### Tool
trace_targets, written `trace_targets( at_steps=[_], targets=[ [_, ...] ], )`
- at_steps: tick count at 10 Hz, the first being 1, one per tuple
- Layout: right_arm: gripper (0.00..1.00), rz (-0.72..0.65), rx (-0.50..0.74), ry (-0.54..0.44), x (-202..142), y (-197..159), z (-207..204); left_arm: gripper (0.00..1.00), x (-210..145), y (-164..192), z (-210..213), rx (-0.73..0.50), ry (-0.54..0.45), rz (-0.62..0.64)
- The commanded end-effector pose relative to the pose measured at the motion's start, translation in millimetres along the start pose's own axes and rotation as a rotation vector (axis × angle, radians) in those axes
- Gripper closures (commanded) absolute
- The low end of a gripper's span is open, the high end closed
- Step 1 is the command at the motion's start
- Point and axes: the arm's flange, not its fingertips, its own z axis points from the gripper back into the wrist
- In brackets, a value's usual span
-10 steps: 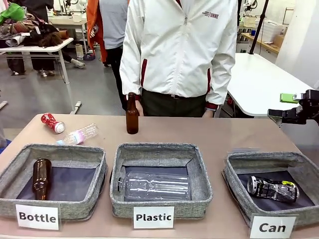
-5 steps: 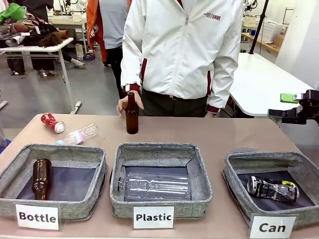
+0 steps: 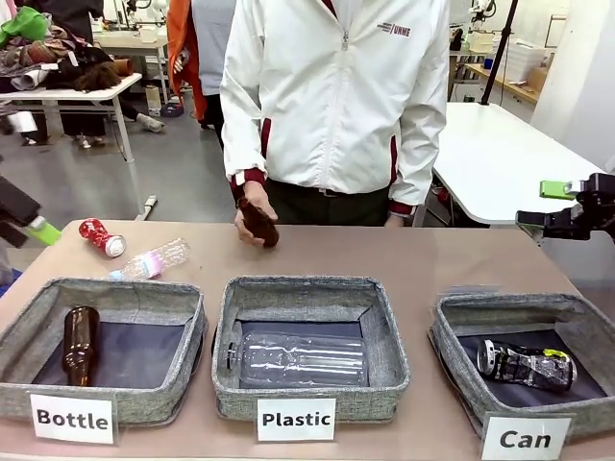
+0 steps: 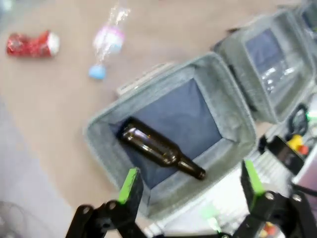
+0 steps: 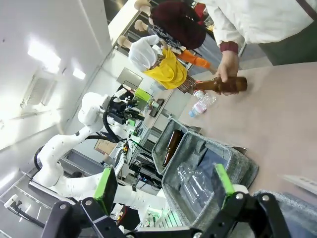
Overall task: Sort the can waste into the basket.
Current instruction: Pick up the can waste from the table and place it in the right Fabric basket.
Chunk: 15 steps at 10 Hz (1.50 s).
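While our left claw hung spread, facing the Bottle basket, we saw the crushed red can on the surface at ten o'clock, the black can inside the Can basket at four o'clock, and our right claw spread too.

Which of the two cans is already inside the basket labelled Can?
The black can with the silver top; it lies in the Can basket. The crushed red can lies on the table, far left.
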Motion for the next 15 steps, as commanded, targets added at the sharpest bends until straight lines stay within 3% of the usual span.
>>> trace_targets(
  at_steps=[1, 3, 4, 6, 8, 9, 10, 11, 12, 13, 15],
  targets=[
    [0.00, 0.023, 0.006, 0.007, 1.8, 0.9, 1.7, 0.00, 6.0, -20.1, -8.9, 0.000, 0.013, -0.087],
    [0.00, 0.023, 0.006, 0.007, 1.8, 0.9, 1.7, 0.00, 6.0, -20.1, -8.9, 0.000, 0.013, -0.087],
    [0.00, 0.023, 0.006, 0.007, 1.8, 0.9, 1.7, 0.00, 1.9, -7.2, -0.5, -0.010, 0.000, -0.028],
    [0.00, 0.023, 0.006, 0.007, 1.8, 0.9, 1.7, 0.00, 52.8, 28.2, 5.3, -0.076, 0.081, 0.029],
    [0.00, 0.023, 0.006, 0.007, 1.8, 0.9, 1.7, 0.00, 98.0, 65.0, 4.1, -0.197, 0.244, 0.021],
    [0.00, 0.023, 0.006, 0.007, 1.8, 0.9, 1.7, 0.00, 85.2, 81.9, 19.3, -0.329, 0.358, -0.110],
    [0.00, 0.023, 0.006, 0.007, 1.8, 0.9, 1.7, 0.00, 59.0, 106.8, 56.2, -0.414, 0.364, -0.157],
    [0.00, 0.023, 0.006, 0.007, 1.8, 0.9, 1.7, 0.00, 18.8, 141.3, 111.5, -0.446, 0.310, -0.070],
    [0.00, 0.023, 0.006, 0.007, 1.8, 0.9, 1.7, 0.00, -20.1, 170.9, 152.5, -0.495, 0.261, -0.068],
    [0.00, 0.023, 0.006, 0.007, 1.8, 0.9, 1.7, 0.00, -53.1, 197.3, 175.3, -0.571, 0.174, -0.028],
    [0.00, 0.023, 0.006, 0.007, 1.8, 0.9, 1.7, 0.00, -86.0, 219.0, 172.2, -0.628, 0.037, 0.012]
  ],
)
